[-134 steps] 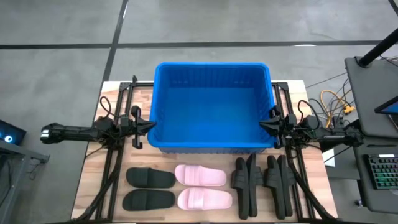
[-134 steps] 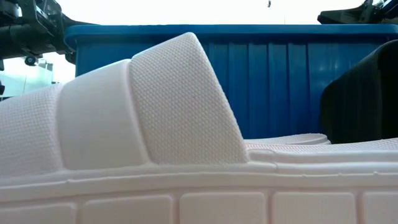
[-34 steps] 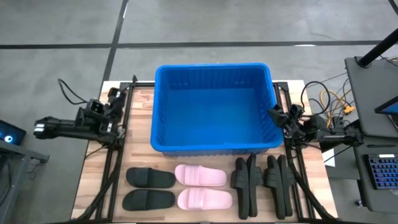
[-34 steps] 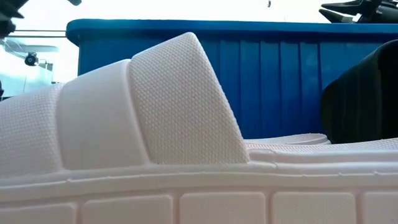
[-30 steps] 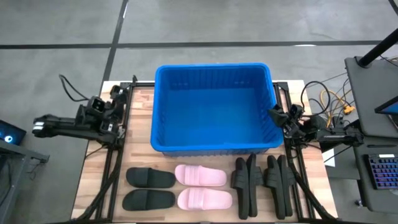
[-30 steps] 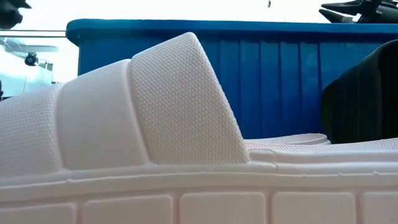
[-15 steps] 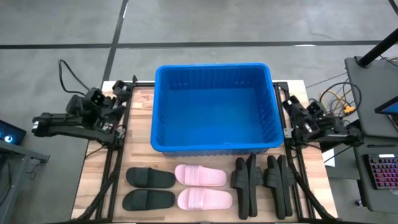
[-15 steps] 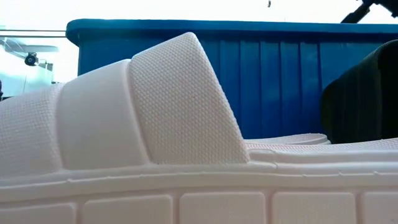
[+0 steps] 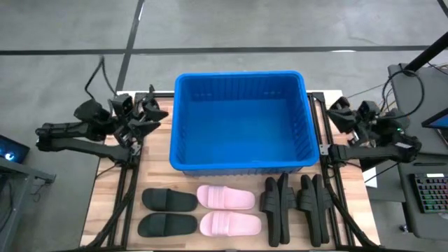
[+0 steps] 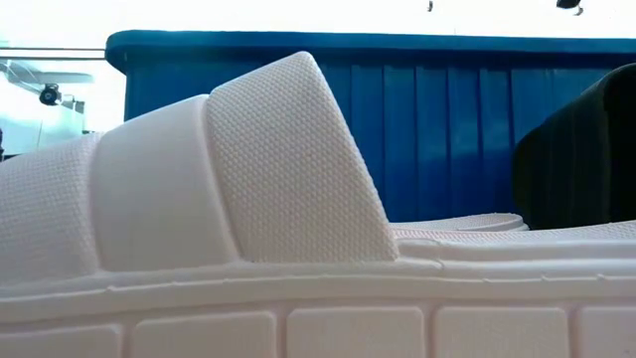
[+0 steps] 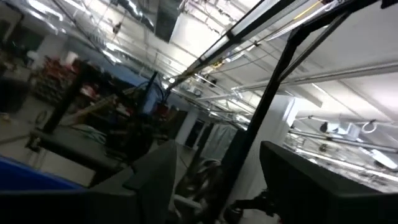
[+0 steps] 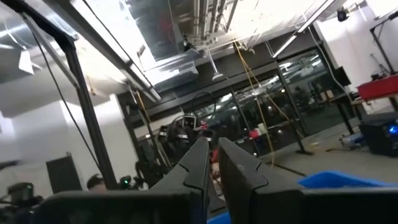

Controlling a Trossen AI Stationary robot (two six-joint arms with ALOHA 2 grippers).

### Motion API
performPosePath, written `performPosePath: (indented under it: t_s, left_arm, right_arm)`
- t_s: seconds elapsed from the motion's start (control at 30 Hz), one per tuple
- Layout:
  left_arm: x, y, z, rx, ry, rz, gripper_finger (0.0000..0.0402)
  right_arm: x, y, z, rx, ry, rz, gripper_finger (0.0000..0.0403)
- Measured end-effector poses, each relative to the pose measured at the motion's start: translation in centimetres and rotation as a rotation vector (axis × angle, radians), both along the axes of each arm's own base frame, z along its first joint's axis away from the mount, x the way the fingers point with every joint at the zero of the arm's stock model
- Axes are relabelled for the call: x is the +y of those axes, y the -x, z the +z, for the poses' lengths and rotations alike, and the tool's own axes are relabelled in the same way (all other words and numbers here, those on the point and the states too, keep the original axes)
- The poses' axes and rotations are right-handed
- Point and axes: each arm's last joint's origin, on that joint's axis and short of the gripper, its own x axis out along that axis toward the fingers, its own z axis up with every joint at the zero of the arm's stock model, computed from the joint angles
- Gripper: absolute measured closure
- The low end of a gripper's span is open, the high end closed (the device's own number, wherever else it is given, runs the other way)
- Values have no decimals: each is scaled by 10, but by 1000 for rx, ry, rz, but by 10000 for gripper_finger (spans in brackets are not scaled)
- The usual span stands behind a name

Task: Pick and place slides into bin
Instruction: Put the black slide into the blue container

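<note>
The blue bin stands at the table's middle, toward the far edge. The slides lie in a row along the near edge. From the left come a black pair and a pink pair, both lying flat on their soles. At the right, two black pairs stand on their edges. The low view shows a pink slide close up, with the bin behind it. My left gripper is raised beside the bin's far left corner; it is open and holds nothing. My right gripper is raised off the bin's right wall; it is shut and holds nothing.
Black frame rails run along the table's left and right sides. A desk with a keyboard and loose cables stands past the right edge. Both wrist views look up into the room's ceiling.
Both arms have risen and tipped their grippers upward, and both have left the top of the low view. My right gripper has drawn away from the bin's right wall, toward the right and far edges. My left gripper has swung up toward the bin's far left corner.
</note>
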Motion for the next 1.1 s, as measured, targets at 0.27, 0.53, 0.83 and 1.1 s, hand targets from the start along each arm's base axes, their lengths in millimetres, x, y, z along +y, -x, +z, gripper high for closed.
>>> performPosePath:
  t_s: [0.27, 0.53, 0.83, 1.1]
  left_arm:
    - [-17, -45, 29, 42, 66, -43, 185]
    - [-40, -106, 39, 491, 47, 89, 185]
    - [-64, -138, 49, 708, 96, 68, 185]
    - [-90, -127, 33, 1007, 353, 49, 185]
  right_arm:
    - [0, 15, 25, -14, 83, -41, 374]
    - [0, 21, 32, -40, 85, -43, 374]
    - [0, 20, 29, 15, 212, -104, 374]
    - [0, 19, 27, 34, 225, -108, 374]
